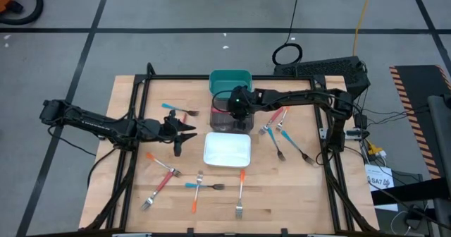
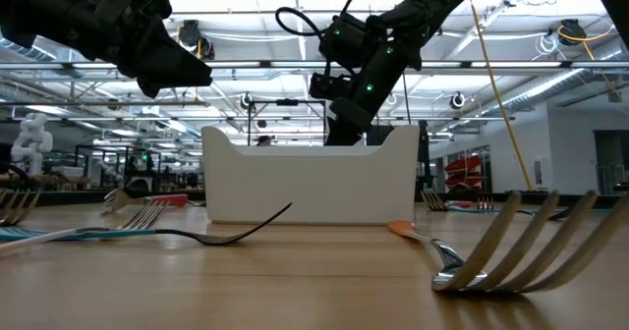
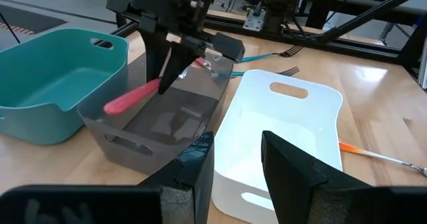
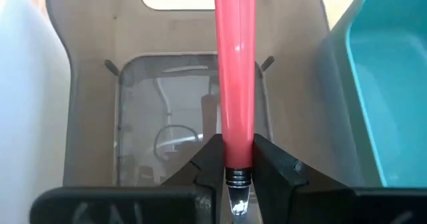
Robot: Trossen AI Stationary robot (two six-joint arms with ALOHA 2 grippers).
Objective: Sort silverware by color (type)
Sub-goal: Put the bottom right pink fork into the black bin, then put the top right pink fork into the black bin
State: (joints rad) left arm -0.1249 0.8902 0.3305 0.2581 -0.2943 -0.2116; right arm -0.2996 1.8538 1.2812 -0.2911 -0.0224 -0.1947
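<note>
Wood table (image 1: 282, 187) carries scattered forks (image 1: 199, 186); white bin (image 1: 227, 151) at centre, dark bin (image 1: 220, 121) behind it, teal bin (image 1: 230, 80) farthest. Right gripper (image 4: 237, 167) clamped on red fork (image 4: 235, 71) over dark bin. Left gripper (image 3: 237, 157) fingers apart, empty, beside white bin. Beyond: grey taped floor, cables.

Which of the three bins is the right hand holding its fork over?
The dark translucent bin, between the teal bin and the white bin. The right hand holds a red-handled fork above its inside; the other two have nothing over them.
</note>
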